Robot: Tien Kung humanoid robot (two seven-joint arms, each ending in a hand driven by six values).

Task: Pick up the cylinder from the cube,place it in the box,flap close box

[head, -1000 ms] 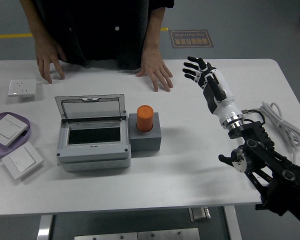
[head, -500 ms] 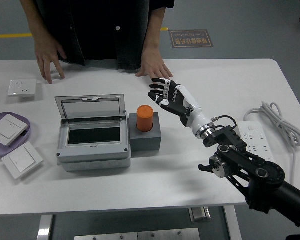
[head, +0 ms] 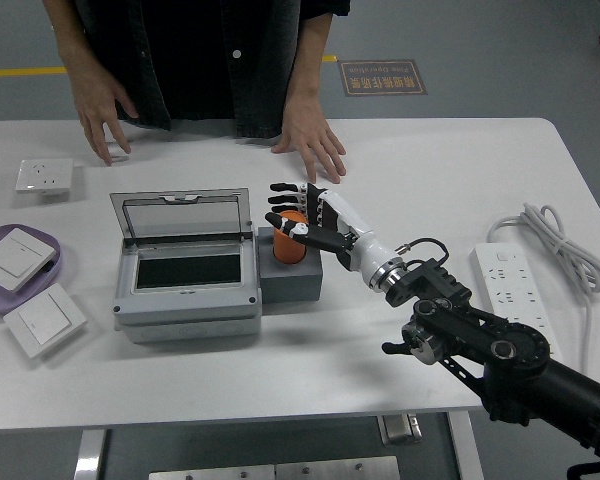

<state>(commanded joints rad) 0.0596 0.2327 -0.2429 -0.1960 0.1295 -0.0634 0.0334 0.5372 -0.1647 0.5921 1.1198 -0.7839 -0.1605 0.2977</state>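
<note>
Cylinder (head: 289, 243): orange, upright on cube (head: 291, 278); likely light, rigid, smooth.
Hold: around its sides.
Right hand (head: 302, 220): fingers spread around cylinder, not yet clamped.
Box (head: 185, 272): lid up.

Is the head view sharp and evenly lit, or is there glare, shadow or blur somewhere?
Head view: sharp and evenly lit from above, with no motion blur on the right hand at the cylinder. Shadows are soft, falling beside the box and the cube. The clear lid shows only faint reflection; the white table is bright but not washed out.
</note>
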